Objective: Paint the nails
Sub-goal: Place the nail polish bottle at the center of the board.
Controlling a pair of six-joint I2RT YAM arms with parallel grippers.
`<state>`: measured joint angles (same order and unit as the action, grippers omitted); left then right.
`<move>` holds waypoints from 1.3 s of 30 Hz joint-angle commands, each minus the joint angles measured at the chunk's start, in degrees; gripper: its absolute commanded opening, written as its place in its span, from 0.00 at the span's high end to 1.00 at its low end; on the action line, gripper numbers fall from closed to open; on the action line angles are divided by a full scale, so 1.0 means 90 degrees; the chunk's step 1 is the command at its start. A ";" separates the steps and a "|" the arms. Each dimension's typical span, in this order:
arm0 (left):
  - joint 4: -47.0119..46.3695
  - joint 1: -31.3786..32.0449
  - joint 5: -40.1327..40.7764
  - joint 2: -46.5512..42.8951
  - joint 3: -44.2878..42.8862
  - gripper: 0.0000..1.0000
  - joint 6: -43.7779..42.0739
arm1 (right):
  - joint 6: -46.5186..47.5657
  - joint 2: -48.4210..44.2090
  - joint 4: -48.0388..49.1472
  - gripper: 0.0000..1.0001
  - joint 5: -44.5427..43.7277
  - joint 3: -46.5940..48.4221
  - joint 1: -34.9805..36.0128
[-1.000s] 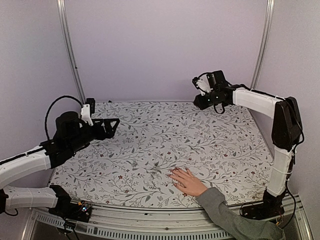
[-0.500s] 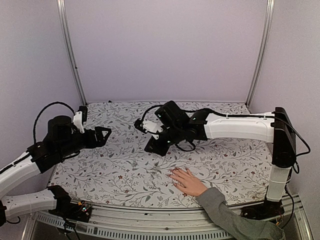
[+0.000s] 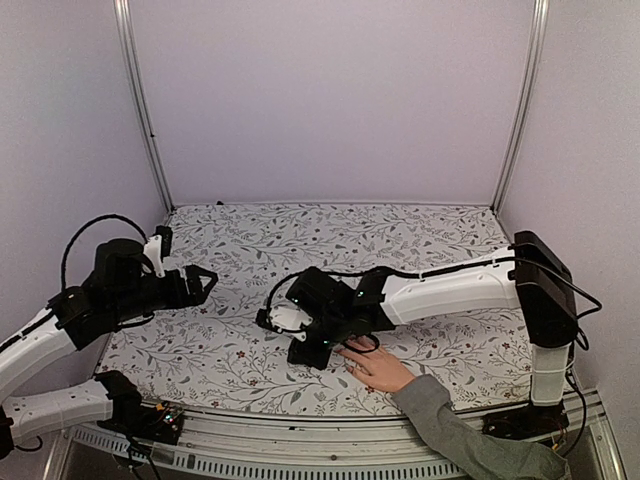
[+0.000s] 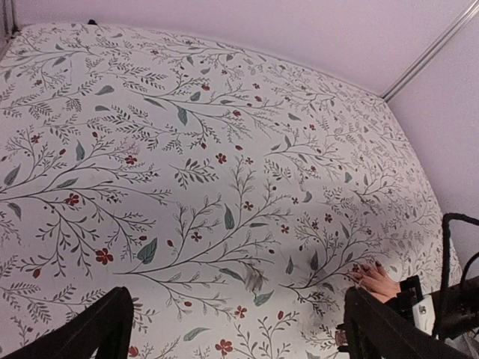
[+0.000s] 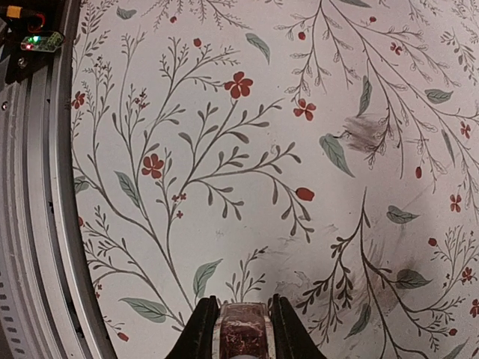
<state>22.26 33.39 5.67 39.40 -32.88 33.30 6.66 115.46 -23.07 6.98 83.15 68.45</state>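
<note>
A light-skinned hand (image 3: 375, 365) with a grey sleeve (image 3: 455, 435) lies flat on the floral cloth near the front edge. Its nails (image 4: 364, 267) look dark red in the left wrist view; in the top view they are too small to make out. My right gripper (image 3: 305, 353) hovers low just left of the fingertips. Its jaws are shut on a small clear bottle with dark red contents (image 5: 243, 336). My left gripper (image 3: 205, 282) hangs over the left side of the table, open with nothing between its fingers (image 4: 97, 329).
The floral cloth (image 3: 420, 250) covers the table and carries grey smudges (image 4: 254, 275). A metal rail with a small lit circuit board (image 5: 34, 37) runs along the near edge. Frame posts (image 3: 140, 110) and walls close in the back and sides.
My right arm swung from the far right corner across and down to the front centre, beside the hand. My left arm drew back a little to the left. The hand stayed put.
</note>
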 commanded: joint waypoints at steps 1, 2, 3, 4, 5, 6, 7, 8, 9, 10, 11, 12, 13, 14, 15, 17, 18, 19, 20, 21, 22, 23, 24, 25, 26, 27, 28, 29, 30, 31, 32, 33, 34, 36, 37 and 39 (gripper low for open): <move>0.0189 0.0134 -0.0082 0.0102 -0.0113 0.00 0.0098 | -0.0227 0.0135 0.0489 1.00 -0.0021 -0.0209 0.0091; 0.0190 0.0167 -0.0062 0.0142 -0.0123 0.00 0.0078 | -0.0263 0.0170 0.0547 1.00 -0.0015 -0.0248 0.0120; 0.0192 0.0194 -0.0043 0.0190 -0.0133 0.00 0.0050 | -0.0305 0.0223 0.0620 1.00 -0.0019 -0.0281 0.0156; 0.0192 0.0226 -0.0010 0.0236 -0.0134 0.00 0.0026 | -0.0321 0.0256 0.0647 0.99 -0.0053 -0.0299 0.0193; 0.0193 0.0261 0.0030 0.0284 -0.0135 0.00 0.0010 | -0.0343 0.0303 0.0688 0.99 -0.0075 -0.0308 0.0219; 0.0190 0.0288 0.0054 0.0332 -0.0139 0.00 0.0000 | -0.0355 0.0335 0.0713 0.98 -0.0089 -0.0318 0.0238; 0.0186 0.0319 0.0056 0.0390 -0.0152 0.00 -0.0014 | -0.0358 0.0384 0.0723 0.98 -0.0105 -0.0314 0.0254; 0.0191 0.0349 0.0072 0.0447 -0.0168 0.00 -0.0040 | -0.0359 0.0418 0.0743 0.97 -0.0124 -0.0320 0.0265; 0.0196 0.0382 0.0091 0.0498 -0.0187 0.00 -0.0047 | -0.0359 0.0454 0.0760 0.97 -0.0151 -0.0331 0.0274; 0.0198 0.0421 0.0112 0.0541 -0.0205 0.00 -0.0055 | -0.0359 0.0475 0.0763 0.96 -0.0167 -0.0340 0.0282; 0.0193 0.0458 0.0142 0.0567 -0.0217 0.00 -0.0062 | -0.0354 0.0511 0.0773 0.96 -0.0186 -0.0347 0.0288; 0.0198 0.0494 0.0171 0.0597 -0.0238 0.00 -0.0063 | -0.0349 0.0527 0.0788 0.96 -0.0203 -0.0363 0.0286; 0.0191 0.0528 0.0204 0.0625 -0.0251 0.00 -0.0064 | -0.0349 0.0544 0.0802 0.96 -0.0214 -0.0378 0.0294; 0.0192 0.0553 0.0238 0.0644 -0.0264 0.00 -0.0072 | -0.0349 0.0576 0.0819 0.96 -0.0223 -0.0390 0.0297; 0.0194 0.0583 0.0266 0.0662 -0.0277 0.00 -0.0073 | -0.0354 0.0591 0.0829 0.96 -0.0236 -0.0395 0.0298; 0.0193 0.0627 0.0331 0.0706 -0.0298 0.00 -0.0059 | -0.0367 0.0624 0.0839 0.95 -0.0260 -0.0419 0.0302; 0.0190 0.0656 0.0354 0.0739 -0.0299 0.00 -0.0058 | -0.0373 0.0641 0.0849 0.93 -0.0284 -0.0421 0.0305; 0.0191 0.0683 0.0357 0.0774 -0.0298 0.00 -0.0048 | -0.0385 0.0647 0.0861 0.90 -0.0294 -0.0436 0.0306; 0.0175 0.0703 0.0364 0.0812 -0.0289 0.00 -0.0044 | -0.0387 0.0640 0.0878 0.87 -0.0297 -0.0447 0.0305; 0.0165 0.0727 0.0363 0.0859 -0.0296 0.00 -0.0054 | -0.0410 0.0638 0.0881 0.84 -0.0299 -0.0459 0.0305; 0.0171 0.0755 0.0366 0.0902 -0.0306 0.00 -0.0076 | -0.0420 0.0633 0.0898 0.79 -0.0277 -0.0460 0.0310; 0.0182 0.0785 0.0361 0.0950 -0.0318 0.00 -0.0106 | -0.0433 0.0629 0.0910 0.74 -0.0257 -0.0482 0.0306; 0.0206 0.0810 0.0369 0.0997 -0.0345 0.00 -0.0138 | -0.0455 0.0606 0.0933 0.70 -0.0233 -0.0509 0.0313; 0.0224 0.0830 0.0367 0.1039 -0.0370 0.00 -0.0177 | -0.0468 0.0577 0.0967 0.68 -0.0216 -0.0538 0.0306; 0.0242 0.0843 0.0353 0.1079 -0.0398 0.00 -0.0207 | -0.0482 0.0540 0.1002 0.65 -0.0214 -0.0568 0.0305; 0.0260 0.0855 0.0340 0.1109 -0.0437 0.00 -0.0238 | -0.0485 0.0511 0.1034 0.62 -0.0205 -0.0588 0.0305; 0.0282 0.0867 0.0322 0.1135 -0.0462 0.00 -0.0264 | -0.0499 0.0454 0.1082 0.60 -0.0200 -0.0617 0.0310; 0.0285 0.0882 0.0302 0.1160 -0.0479 0.00 -0.0312 | -0.0512 0.0419 0.1118 0.56 -0.0186 -0.0637 0.0306; 0.0290 0.0889 0.0283 0.1176 -0.0502 0.00 -0.0349 | -0.0529 0.0375 0.1147 0.54 -0.0163 -0.0657 0.0305; 0.0290 0.0903 0.0238 0.1188 -0.0522 0.00 -0.0389 | -0.0547 0.0316 0.1192 0.51 -0.0139 -0.0682 0.0311; 0.0290 0.0917 0.0195 0.1189 -0.0539 0.00 -0.0426 | -0.0552 0.0274 0.1247 0.49 -0.0124 -0.0724 0.0308; 0.0290 0.0935 0.0148 0.1180 -0.0557 0.00 -0.0471 | -0.0561 0.0214 0.1300 0.46 -0.0129 -0.0785 0.0306; 0.0295 0.0952 0.0099 0.1166 -0.0582 0.00 -0.0502 | -0.0585 0.0158 0.1362 0.43 -0.0123 -0.0850 0.0305; 0.0305 0.0999 -0.0038 0.1142 -0.0633 0.00 -0.0639 | -0.0609 -0.0066 0.1536 0.36 -0.0105 -0.1007 0.0305; 0.0337 0.1018 -0.0100 0.1139 -0.0667 0.00 -0.0720 | -0.0626 -0.0161 0.1650 0.32 -0.0107 -0.1117 0.0305; 0.0442 0.1067 -0.0237 0.1189 -0.0786 0.00 -0.0918 | -0.0651 -0.0466 0.1878 0.25 -0.0123 -0.1357 0.0305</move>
<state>24.88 41.47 6.50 49.93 -37.06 28.99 1.87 117.12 -10.83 5.74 73.82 70.87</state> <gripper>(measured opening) 0.996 0.704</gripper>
